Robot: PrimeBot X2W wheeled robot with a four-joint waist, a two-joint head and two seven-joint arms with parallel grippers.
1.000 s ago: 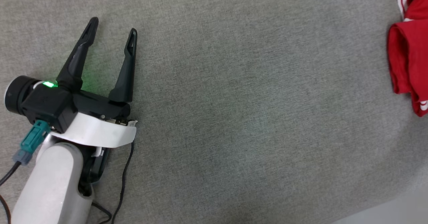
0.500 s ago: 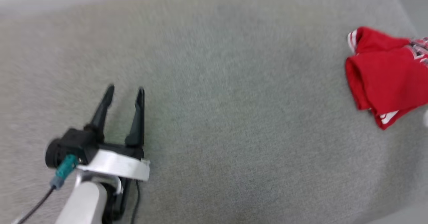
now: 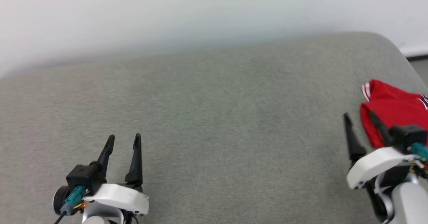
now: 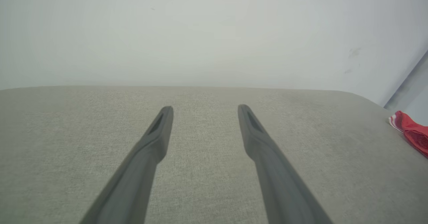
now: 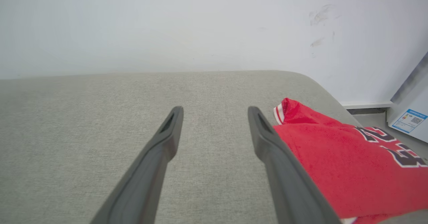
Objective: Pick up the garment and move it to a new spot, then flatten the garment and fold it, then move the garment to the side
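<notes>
The garment [image 3: 391, 107], a red jersey with striped trim and a black white-outlined print, lies folded at the right end of the grey surface [image 3: 214, 117]. It also appears in the right wrist view [image 5: 341, 163] and as a red sliver at the right edge of the left wrist view [image 4: 413, 133]. My right gripper [image 3: 357, 117] hovers open at the garment's left edge, its right finger over the cloth, nothing between its fingers. My left gripper [image 3: 123, 138] stands open and empty at the lower left, far from the garment.
A pale wall [image 3: 200, 13] runs behind the grey surface, whose rounded right corner [image 3: 391, 43] drops off to the floor. A white box with a blue label [image 5: 409, 120] stands past that corner.
The head camera has tilted up, so the wall and the surface's far edge now show. The right gripper has come into view beside the garment. The left gripper stays open.
</notes>
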